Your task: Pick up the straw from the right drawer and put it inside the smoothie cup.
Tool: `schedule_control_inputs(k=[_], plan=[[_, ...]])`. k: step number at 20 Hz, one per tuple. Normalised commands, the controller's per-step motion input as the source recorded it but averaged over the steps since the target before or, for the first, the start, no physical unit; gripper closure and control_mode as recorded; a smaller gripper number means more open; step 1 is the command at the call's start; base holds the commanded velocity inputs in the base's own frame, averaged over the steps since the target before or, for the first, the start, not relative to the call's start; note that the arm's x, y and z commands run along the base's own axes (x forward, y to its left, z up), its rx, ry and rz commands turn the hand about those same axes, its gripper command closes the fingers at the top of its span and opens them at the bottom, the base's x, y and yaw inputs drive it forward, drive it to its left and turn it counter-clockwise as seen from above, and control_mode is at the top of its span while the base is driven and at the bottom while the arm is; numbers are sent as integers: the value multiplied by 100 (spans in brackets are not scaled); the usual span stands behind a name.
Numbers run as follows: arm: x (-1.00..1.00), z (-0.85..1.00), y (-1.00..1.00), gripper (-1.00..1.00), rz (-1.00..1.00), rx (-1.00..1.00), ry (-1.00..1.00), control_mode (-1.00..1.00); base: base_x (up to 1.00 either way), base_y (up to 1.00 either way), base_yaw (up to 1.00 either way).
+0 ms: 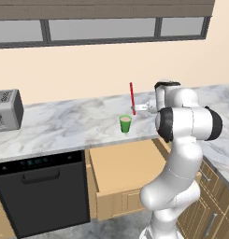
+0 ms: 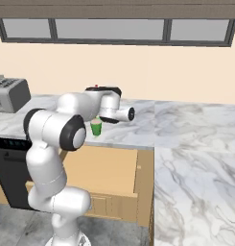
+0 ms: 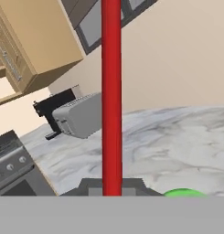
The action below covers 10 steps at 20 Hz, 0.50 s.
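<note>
The straw [image 1: 131, 96] is a thin red stick held almost upright, with my gripper [image 1: 134, 110] shut on its lower end. It hangs over the marble counter, just right of and above the smoothie cup [image 1: 125, 123], a small green tumbler with pale content standing near the counter's front edge. In the hand view the straw [image 3: 111, 91] runs up the middle from between my gripper [image 3: 111, 188], and the cup's green rim [image 3: 184, 193] peeks in at the bottom right. The right drawer [image 1: 127, 170] stands pulled open below the counter with a bare tan bottom. The cup [image 2: 96, 127] also shows past my arm.
A grey toaster [image 1: 6, 110] stands at the far left of the counter [image 1: 74, 123]. A black dishwasher [image 1: 41, 189] is under the counter left of the drawer. Cabinet drawers with bar handles [image 1: 210, 205] lie to the right. The counter turns a corner on the right [image 2: 195, 163].
</note>
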Motion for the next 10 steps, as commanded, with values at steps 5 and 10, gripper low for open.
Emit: schedule_control_inputs(k=[5, 10], plan=[[19, -6, 7, 100, 5, 0, -4, -100, 0, 0, 0], [17, -14, 7, 100, 6, 0, -3, -100, 0, 0, 0]])
